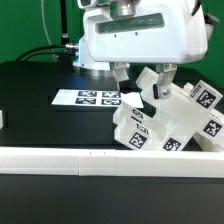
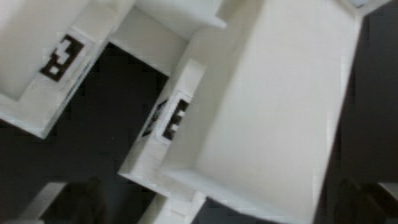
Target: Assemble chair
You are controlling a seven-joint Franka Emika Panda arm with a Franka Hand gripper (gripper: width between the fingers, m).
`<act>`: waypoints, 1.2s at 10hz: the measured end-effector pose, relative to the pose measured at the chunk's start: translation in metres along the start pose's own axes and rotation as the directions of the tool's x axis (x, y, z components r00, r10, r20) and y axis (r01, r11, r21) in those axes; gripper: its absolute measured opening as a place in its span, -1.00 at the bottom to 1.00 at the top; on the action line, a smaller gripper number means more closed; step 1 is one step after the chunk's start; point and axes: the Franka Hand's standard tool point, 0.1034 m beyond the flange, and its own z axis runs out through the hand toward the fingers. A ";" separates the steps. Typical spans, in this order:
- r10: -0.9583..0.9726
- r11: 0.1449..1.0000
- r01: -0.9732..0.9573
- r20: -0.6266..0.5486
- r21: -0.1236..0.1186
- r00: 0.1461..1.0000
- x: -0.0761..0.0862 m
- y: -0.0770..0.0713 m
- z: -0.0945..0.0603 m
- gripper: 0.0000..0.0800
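Observation:
The chair (image 1: pixel 168 120) is a tilted cluster of chunky white parts with black-and-white tags, on the black table at the exterior view's right, just behind the border rail. My gripper (image 1: pixel 142 86) hangs over its upper left part, one finger on each side of a white panel (image 1: pixel 149 82). A dark gap shows between the left finger (image 1: pixel 120 78) and the panel, so the jaws stand open. In the wrist view a broad white slab (image 2: pixel 267 110) and tagged framed panels (image 2: pixel 71 60) fill the picture. The fingers are only dark blurs at the lower corners.
The marker board (image 1: pixel 92 97) lies flat on the table just left of the gripper. The long white border rail (image 1: pixel 90 160) runs along the front. A green wall stands behind, and cables hang at the back left.

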 end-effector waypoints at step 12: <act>-0.376 0.927 0.376 -0.027 0.000 0.926 -0.015 -0.008 -0.016 0.62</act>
